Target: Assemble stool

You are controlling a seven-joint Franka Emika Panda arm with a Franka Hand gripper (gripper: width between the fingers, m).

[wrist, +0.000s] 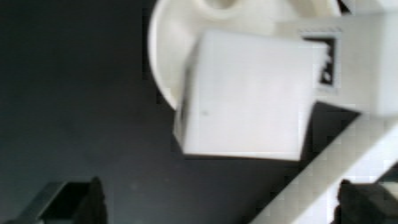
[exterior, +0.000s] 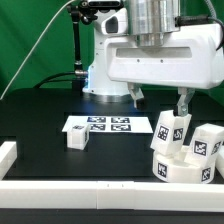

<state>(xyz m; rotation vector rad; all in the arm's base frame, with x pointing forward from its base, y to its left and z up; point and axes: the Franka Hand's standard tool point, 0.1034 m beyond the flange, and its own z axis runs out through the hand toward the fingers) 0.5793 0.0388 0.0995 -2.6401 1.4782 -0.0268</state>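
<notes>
The round white seat [exterior: 185, 168] lies at the exterior view's lower right, next to the front rail. Two white tagged legs stand upright on it, one on the left [exterior: 168, 130] and one on the right [exterior: 207, 142]. A third leg [exterior: 78, 140] lies loose on the black table at the left. My gripper [exterior: 159, 100] is open and empty, hanging just above the seat, toward its front left, and touching nothing. In the wrist view the seat [wrist: 210, 25] and both its legs lie beyond the open gripper [wrist: 222, 205], whose dark fingertips [wrist: 71, 203] show at the edge.
The marker board [exterior: 100, 124] lies flat in the middle of the table. White border rails run along the front [exterior: 70, 187] and the left side [exterior: 6, 155]; the front rail also crosses the wrist view [wrist: 338, 170]. The robot base [exterior: 100, 70] stands behind.
</notes>
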